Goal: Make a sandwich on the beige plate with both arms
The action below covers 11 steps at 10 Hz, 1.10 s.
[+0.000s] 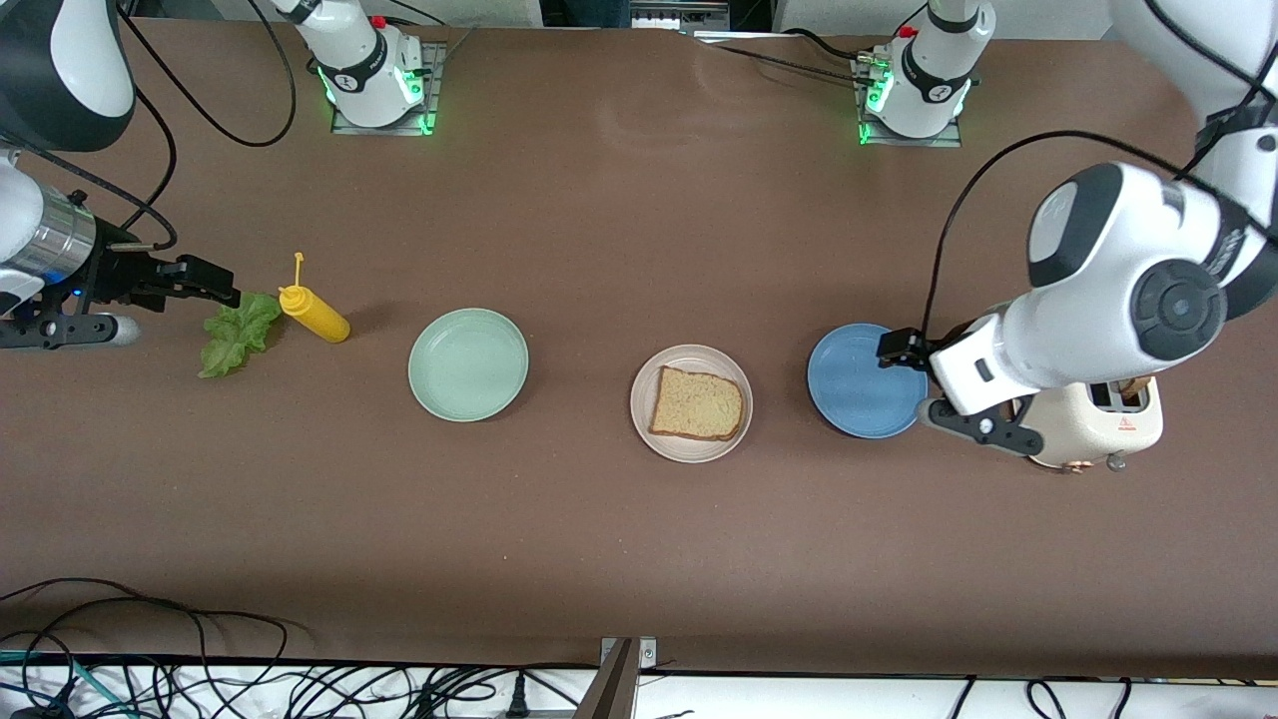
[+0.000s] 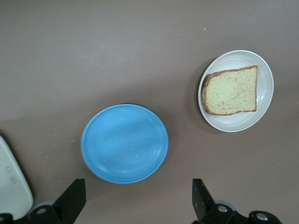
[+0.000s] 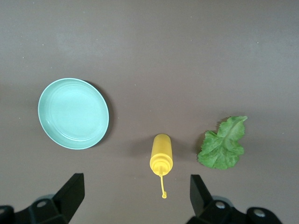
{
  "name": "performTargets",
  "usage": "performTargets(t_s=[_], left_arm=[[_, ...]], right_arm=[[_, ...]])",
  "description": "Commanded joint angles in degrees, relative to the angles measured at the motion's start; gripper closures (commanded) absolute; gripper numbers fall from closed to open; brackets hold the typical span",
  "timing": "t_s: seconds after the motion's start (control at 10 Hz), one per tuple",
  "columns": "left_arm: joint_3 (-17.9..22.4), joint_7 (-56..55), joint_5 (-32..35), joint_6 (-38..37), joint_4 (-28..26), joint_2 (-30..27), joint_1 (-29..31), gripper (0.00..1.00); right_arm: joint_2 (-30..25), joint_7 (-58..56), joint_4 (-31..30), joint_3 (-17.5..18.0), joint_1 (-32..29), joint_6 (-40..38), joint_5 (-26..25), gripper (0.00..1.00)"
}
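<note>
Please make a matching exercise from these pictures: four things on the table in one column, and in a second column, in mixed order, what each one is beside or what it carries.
Things:
1. beige plate
2. lettuce leaf
3. blue plate
4. mint green plate

Descriptions:
A. lies beside the yellow squeeze bottle, at the right arm's end of the table
B. carries one bread slice
C. stands beside the cream toaster, carries nothing
D. stands between the squeeze bottle and the beige plate, carries nothing

Pairs: 1-B, 2-A, 3-C, 4-D
</note>
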Motion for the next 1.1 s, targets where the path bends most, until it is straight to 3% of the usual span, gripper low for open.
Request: performTargets(t_s=[0.0, 0.8, 1.0], left_arm=[[0.0, -0.3, 1.6, -4.6, -0.4, -4.1, 2.3, 0.0], [0.1, 0.2, 0.9, -11.2, -0.1, -11.3, 10.6, 0.0], [2.4, 0.2, 1.0, -10.8, -1.9, -14.5, 11.1, 0.0]], right_arm=[[-0.6, -0.4, -0.5, 0.3, -0.6, -0.3, 1.1, 0.0], [-0.6, -0.4, -0.5, 0.3, -0.6, -0.3, 1.1, 0.0], [-0.6, -0.4, -0.5, 0.2, -0.6, -0.3, 1.1, 0.0]])
